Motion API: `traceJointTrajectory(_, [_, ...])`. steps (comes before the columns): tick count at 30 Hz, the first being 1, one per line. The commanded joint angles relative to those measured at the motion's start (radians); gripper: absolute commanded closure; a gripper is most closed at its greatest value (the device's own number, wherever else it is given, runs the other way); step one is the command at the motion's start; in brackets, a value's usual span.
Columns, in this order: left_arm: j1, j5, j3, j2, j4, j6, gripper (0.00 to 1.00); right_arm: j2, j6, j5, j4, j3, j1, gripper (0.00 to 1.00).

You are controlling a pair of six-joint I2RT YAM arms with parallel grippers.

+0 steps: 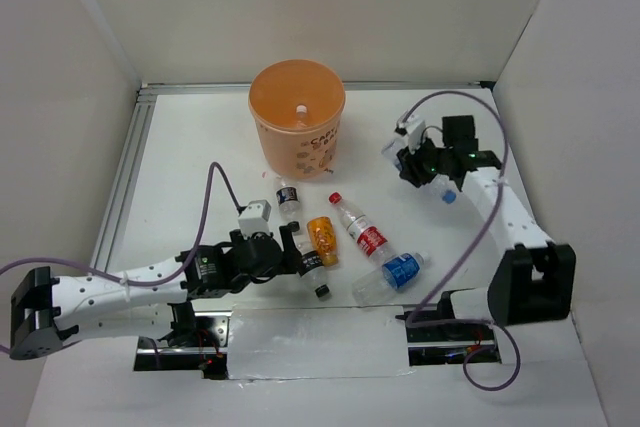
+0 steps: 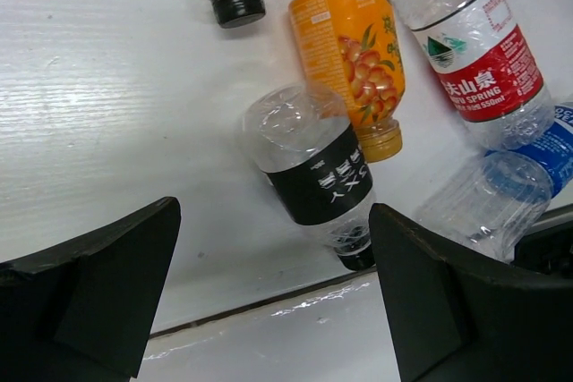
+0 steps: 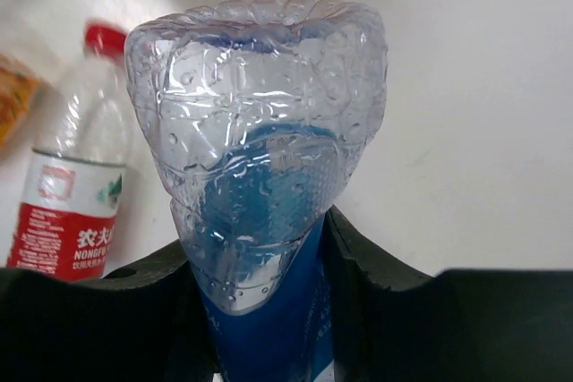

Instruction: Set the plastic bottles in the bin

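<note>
The left gripper [image 2: 273, 221] is hovering, jaws apart, over the black-label bottle [image 2: 313, 176]. The bin [image 1: 300, 152] is standing at its 12 o'clock. The right gripper [image 1: 437, 173], at the bin's 4 o'clock, is clamping a blue-label bottle [image 3: 260, 131].

Overhead; close wrist views sharing red-labelled bottle [image 2: 491, 69]

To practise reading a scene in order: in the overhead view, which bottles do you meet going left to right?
Black-capped bottle, orange bottle, red-label bottle, blue-label bottle, blue-capped bottle held in the right gripper. Black-label bottle left out: it overlaps the orange one.
</note>
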State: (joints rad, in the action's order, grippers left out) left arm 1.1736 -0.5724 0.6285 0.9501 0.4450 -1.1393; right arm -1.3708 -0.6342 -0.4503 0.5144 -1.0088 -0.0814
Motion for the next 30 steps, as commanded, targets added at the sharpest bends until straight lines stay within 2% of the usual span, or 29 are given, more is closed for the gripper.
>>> traceJointTrajectory(1, [0.014,-0.023,0.013,0.018,-0.091,-0.071,0.01,0.156,-0.03,-0.149,0.098,-0.128,0.029,0.64])
traceJointTrajectory(3, [0.024,-0.014,0.004,0.027,-0.109,-0.082,0.01,0.217,-0.03,-0.194,0.11,-0.189,0.042,0.64])
traceJointTrajectory(7, [0.043,-0.014,0.014,0.061,-0.118,-0.082,0.01,0.266,0.04,-0.33,0.006,-0.283,0.052,0.64])
traceJointTrajectory(10, [0.052,-0.014,0.023,0.061,-0.118,-0.082,0.01,0.257,0.123,-0.393,-0.146,-0.346,0.052,0.64])
traceJointTrajectory(11, [0.052,-0.014,0.023,0.061,-0.109,-0.092,0.01,0.247,0.148,-0.427,-0.246,-0.361,0.052,0.64])
traceJointTrajectory(15, [0.072,-0.014,0.014,0.052,-0.086,-0.14,0.01,0.112,0.328,-0.464,-0.445,-0.502,-0.018,0.62])
traceJointTrajectory(18, [0.072,-0.023,0.002,0.029,-0.077,-0.149,0.01,-0.012,0.402,-0.475,-0.523,-0.621,-0.11,0.61])
traceJointTrajectory(22, [0.081,-0.034,0.002,0.019,-0.042,-0.178,0.01,-0.137,0.438,-0.465,-0.591,-0.715,-0.257,0.6])
traceJointTrajectory(25, [0.081,-0.034,0.002,0.019,-0.022,-0.188,0.01,-0.232,0.447,-0.456,-0.603,-0.766,-0.323,0.59])
traceJointTrajectory(30, [0.081,-0.043,0.011,0.019,-0.011,-0.188,0.01,-0.368,0.447,-0.447,-0.626,-0.813,-0.368,0.54])
